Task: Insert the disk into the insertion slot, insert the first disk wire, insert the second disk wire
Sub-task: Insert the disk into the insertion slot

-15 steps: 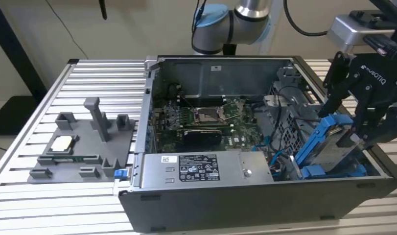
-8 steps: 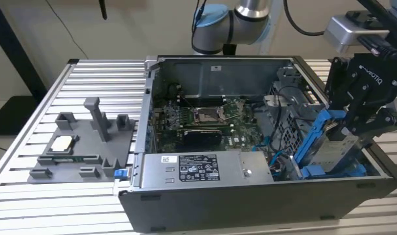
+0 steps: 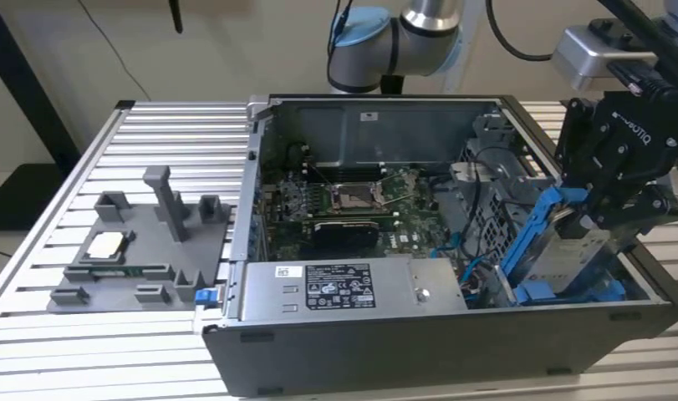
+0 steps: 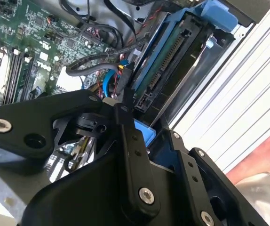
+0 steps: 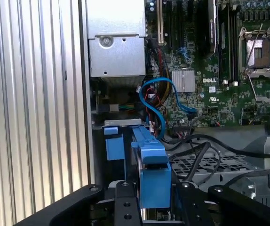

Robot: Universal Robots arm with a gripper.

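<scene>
The open computer case (image 3: 451, 351) sits on the slatted metal worktop (image 3: 171, 134), and the claw (image 3: 604, 224) hangs over its near corner on the exterior view's right. The claw is drawn in tight on the disk (image 3: 576, 261), holding it by its blue carrier frame (image 3: 536, 230). In the first wrist view that frame sits squeezed between the two black fingers (image 5: 124, 202). The disk stands tilted, its top leaning toward the exterior view's right. Its lower end is down inside the case at the insertion slot (image 3: 489, 251), the grey sheet-metal bay along that side. I cannot tell whether it is fully seated there. To the exterior view's left of the bay, the green motherboard (image 3: 350, 200) lies flat on the floor of the case. The grey labelled power-supply box (image 3: 339, 284) runs along the near wall. In the first wrist view a blue cable (image 5: 149, 99) loops loosely over the board, just beside the power-supply box. A grey fixture tray (image 3: 138, 251) with small upright posts rests on the worktop just beside the case, on the exterior view's left. In the second wrist view a person's hand (image 4: 269, 148) lies on the worktop slats, apart from the case.
</scene>
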